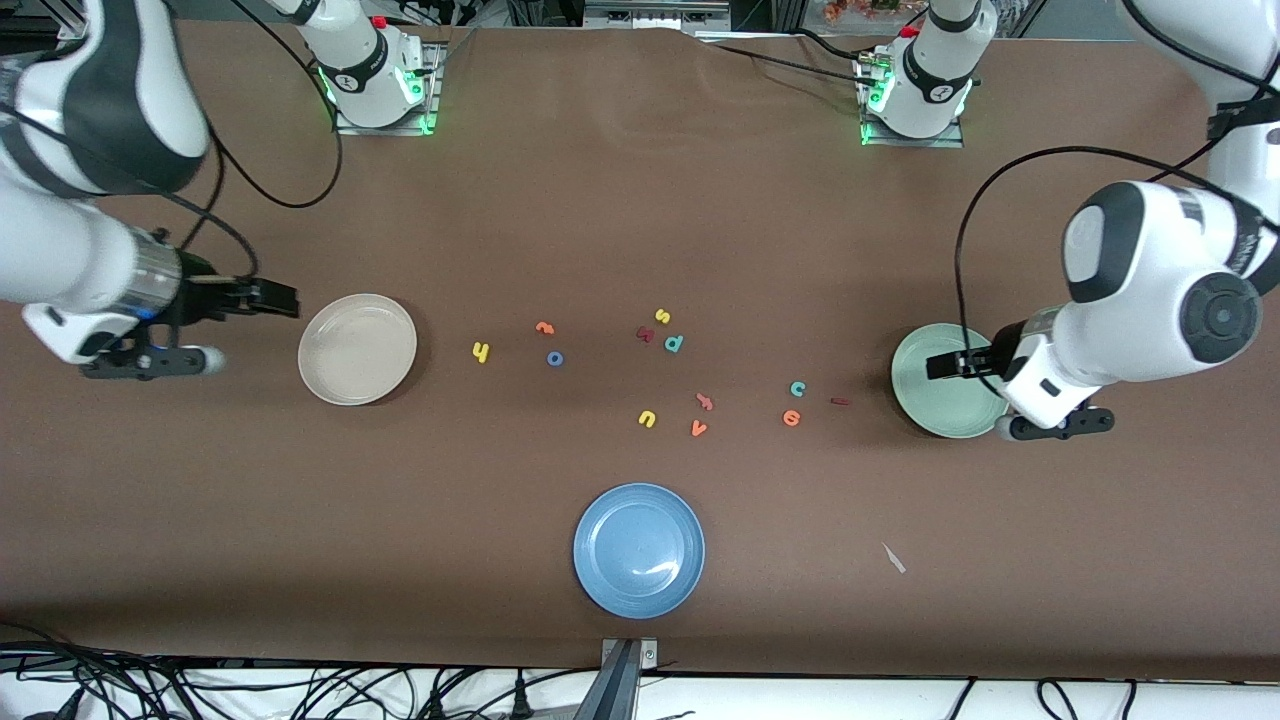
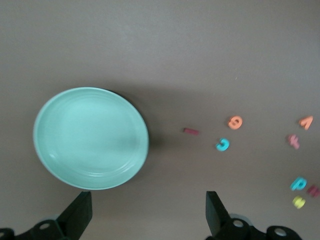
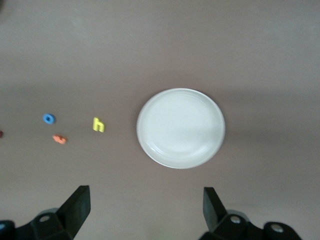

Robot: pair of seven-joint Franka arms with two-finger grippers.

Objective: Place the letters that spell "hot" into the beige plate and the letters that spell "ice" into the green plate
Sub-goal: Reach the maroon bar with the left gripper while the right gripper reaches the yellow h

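A robotics lab: two white arm bases bolted to a brown-covered counter, with loose cables along the frame's bottom edge.

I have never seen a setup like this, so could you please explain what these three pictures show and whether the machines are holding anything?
Two white robot arms stand at a brown table. The large picture looks down from across the table; the other two come from cameras on each arm's wrist. The left gripper hovers over the green plate, and the right gripper hovers beside the beige plate; both are open and hold nothing. Small foam letters lie scattered between the plates: a yellow h, orange t and blue o near the beige plate, and a teal c, orange e and dark red i near the green one. A blue plate lies nearest the camera.
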